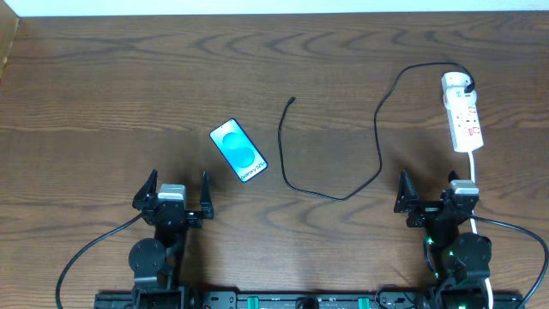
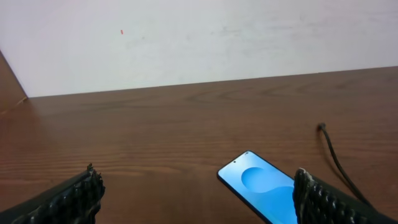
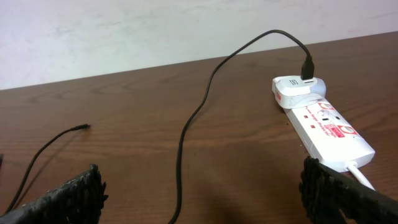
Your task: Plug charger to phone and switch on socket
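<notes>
The phone [image 1: 238, 150] with a cyan-blue screen lies tilted on the wooden table, just ahead and right of my left gripper [image 1: 177, 190], which is open and empty. The phone also shows in the left wrist view [image 2: 264, 190]. The charger, a thin black cable [image 1: 377, 142], loops across the table; its plug tip [image 1: 292, 100] lies loose beyond the phone. Its white adapter [image 1: 455, 83] sits in the socket [image 1: 464, 118], a white power strip at the right. My right gripper [image 1: 433, 190] is open and empty, near the strip's front end. The right wrist view shows the cable [image 3: 193, 121] and the socket [image 3: 326, 127].
The strip's thicker white cord [image 1: 474, 176] runs back past my right gripper toward the front edge. A pale wall [image 2: 199, 37] stands behind the table's far edge.
</notes>
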